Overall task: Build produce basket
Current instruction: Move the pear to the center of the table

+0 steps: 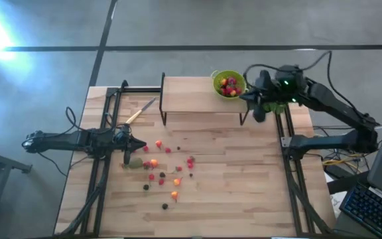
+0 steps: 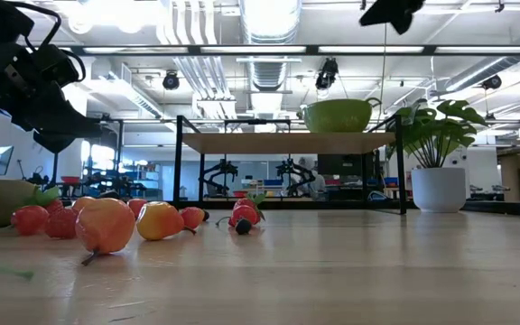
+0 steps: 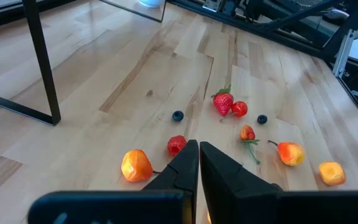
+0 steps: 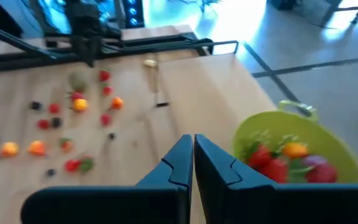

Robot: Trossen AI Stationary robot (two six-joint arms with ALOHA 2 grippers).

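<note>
The lime-green produce basket (image 1: 229, 83) stands on a raised wooden shelf (image 1: 191, 93) at the table's far side, with red and orange fruits inside; it also shows in the right wrist view (image 4: 297, 146) and the low view (image 2: 337, 115). Small red, orange and dark fruits (image 1: 161, 174) lie scattered on the table, with the brownish-green kiwi (image 1: 135, 162) at their left. My left gripper (image 1: 140, 147) is shut and empty, above the table beside the kiwi (image 2: 3, 200). My right gripper (image 1: 245, 97) is shut and empty, raised just right of the basket.
A yellow-handled knife (image 1: 140, 111) lies left of the shelf. A potted plant (image 2: 436, 144) stands at the far right, below my right arm. The shelf's black legs (image 1: 163, 109) stand on the table. Bare wood lies toward the near and right edges.
</note>
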